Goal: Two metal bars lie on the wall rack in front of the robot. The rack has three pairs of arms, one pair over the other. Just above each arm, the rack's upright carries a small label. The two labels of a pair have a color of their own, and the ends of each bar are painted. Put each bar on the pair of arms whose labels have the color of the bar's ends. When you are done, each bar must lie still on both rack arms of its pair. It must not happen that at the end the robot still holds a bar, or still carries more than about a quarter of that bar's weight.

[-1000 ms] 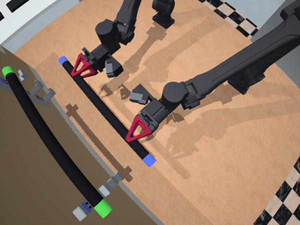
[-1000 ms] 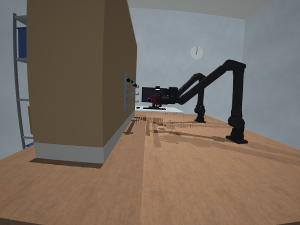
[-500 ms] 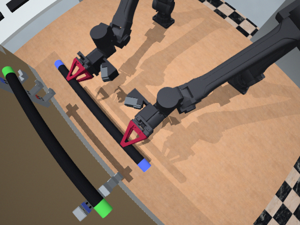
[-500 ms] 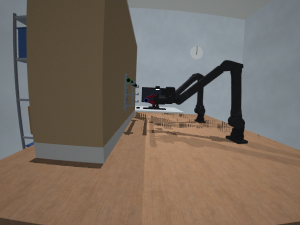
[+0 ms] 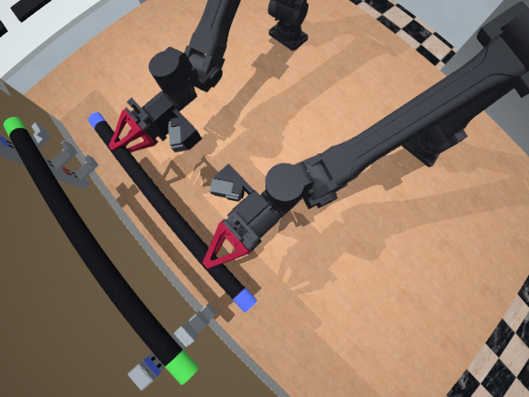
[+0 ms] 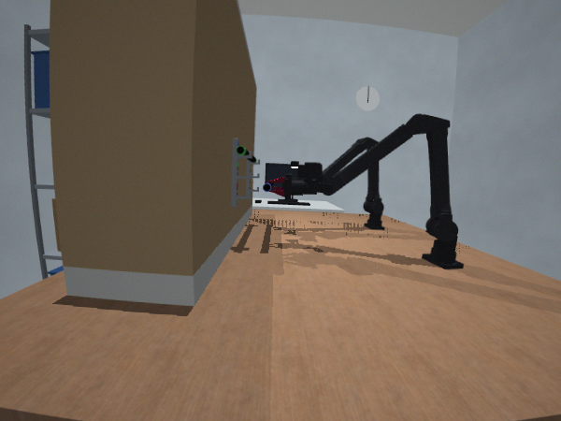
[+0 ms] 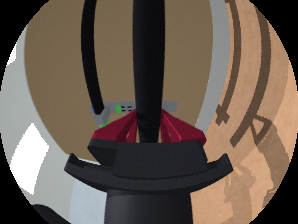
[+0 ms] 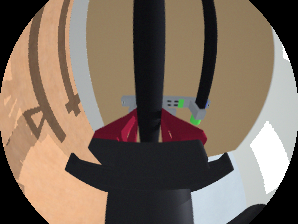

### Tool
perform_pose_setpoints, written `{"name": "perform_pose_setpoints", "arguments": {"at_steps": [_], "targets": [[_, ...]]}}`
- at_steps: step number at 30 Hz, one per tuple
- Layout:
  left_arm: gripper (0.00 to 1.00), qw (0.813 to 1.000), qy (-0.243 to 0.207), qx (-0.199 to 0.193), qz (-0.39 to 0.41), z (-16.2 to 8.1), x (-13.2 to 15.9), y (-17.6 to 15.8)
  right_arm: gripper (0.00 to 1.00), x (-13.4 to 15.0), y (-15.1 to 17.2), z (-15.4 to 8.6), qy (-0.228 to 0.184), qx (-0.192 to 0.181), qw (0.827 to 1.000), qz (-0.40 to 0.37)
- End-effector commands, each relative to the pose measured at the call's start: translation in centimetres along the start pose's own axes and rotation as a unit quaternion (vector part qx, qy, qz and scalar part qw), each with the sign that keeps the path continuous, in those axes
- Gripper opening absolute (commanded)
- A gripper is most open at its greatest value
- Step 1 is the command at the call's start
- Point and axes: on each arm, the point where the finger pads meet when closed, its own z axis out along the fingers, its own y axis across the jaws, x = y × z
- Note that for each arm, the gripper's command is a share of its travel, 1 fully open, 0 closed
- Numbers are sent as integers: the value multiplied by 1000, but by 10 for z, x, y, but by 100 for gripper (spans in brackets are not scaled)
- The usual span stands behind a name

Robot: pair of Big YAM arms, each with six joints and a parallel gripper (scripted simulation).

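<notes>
I'm watching both black jointed arms reaching toward the grey metal wall rack (image 5: pixel 80 180) (image 6: pixel 235 192) (image 7: pixel 171 106) (image 8: pixel 130 101), which is standing against a tall brown panel (image 5: pixel 40 265) (image 6: pixel 224 117). Between them they're carrying the long, round black bar with blue ends (image 5: pixel 154 190) (image 6: pixel 266 187) (image 7: pixel 149 60) (image 8: pixel 149 60), holding it off the rack and above the wood-look table (image 5: pixel 397 300) (image 6: pixel 355 337).

The left gripper (image 5: pixel 206 266) (image 6: pixel 271 187) (image 7: pixel 148 112), with its red, triangular open-frame fingers, is clenching this bar toward one blue end; the right gripper (image 5: pixel 112 149) (image 8: pixel 149 112), with matching fingers, is clenching it toward the other. Both blue tips are sticking out past the fingers.

The other long black bar, with bright green ends (image 5: pixel 84 229) (image 6: pixel 241 150) (image 7: pixel 88 50) (image 8: pixel 210 50), is resting on the top pair of rack arms, beside the blue labels (image 5: pixel 152 366). The green labels (image 7: pixel 118 108) (image 8: pixel 181 103) are sitting on the middle level, so this bar is lying on the wrong pair. From where I'm standing, the blue-ended bar is hanging lower than the green-ended one, just in front of the rack and apart from its arms.

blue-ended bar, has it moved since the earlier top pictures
yes, the blue-ended bar is now closer to the wall rack in the top view
</notes>
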Motion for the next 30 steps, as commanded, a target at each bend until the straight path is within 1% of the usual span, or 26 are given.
{"name": "perform_pose_setpoints", "arguments": {"at_steps": [1, 11, 30], "targets": [[0, 999, 10, -34, -15, 24, 7, 40, 0, 6, -43, 24, 6, 39, 999, 14], [0, 999, 10, -34, -15, 41, 7, 41, 0, 6, -45, 41, 6, 39, 999, 14], [0, 999, 10, -34, -15, 41, 7, 42, 0, 5, -46, 41, 6, 39, 999, 14]]}}
